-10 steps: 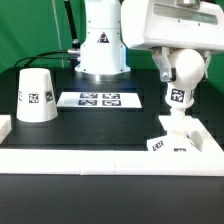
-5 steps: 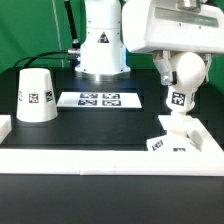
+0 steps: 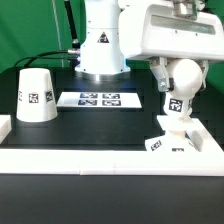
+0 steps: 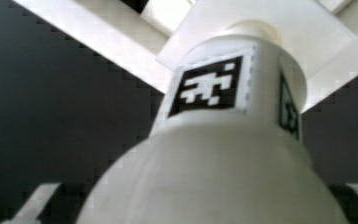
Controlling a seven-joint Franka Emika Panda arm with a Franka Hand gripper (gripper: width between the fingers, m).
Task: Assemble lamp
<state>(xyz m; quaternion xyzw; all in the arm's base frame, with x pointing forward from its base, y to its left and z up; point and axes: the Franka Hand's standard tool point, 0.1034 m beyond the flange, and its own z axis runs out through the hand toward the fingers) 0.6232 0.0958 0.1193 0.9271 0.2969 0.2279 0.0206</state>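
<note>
The white ball bulb [image 3: 186,72] stands upright with its tagged stem set into the small blocky base [image 3: 172,140] at the exterior view's right. My gripper [image 3: 184,76] is shut on the bulb's round part from above, a finger on each side. In the wrist view the bulb [image 4: 220,150] fills the picture, its tag faces the camera, and the gripper [image 4: 197,216] shows only as fingertips [image 4: 44,200] at the edge. The white base [image 4: 131,30] lies beyond the stem. The cone shade [image 3: 36,96] stands apart on the table at the exterior view's left.
The marker board [image 3: 98,99] lies flat mid-table in front of the robot's white body [image 3: 100,40]. A white ledge [image 3: 80,158] runs across the table, with a raised end [image 3: 5,125] at the exterior view's left.
The hand has moved slightly down with the bulb in it. The stem tag has shifted slightly down and to the exterior view's left. The shade has not moved.
</note>
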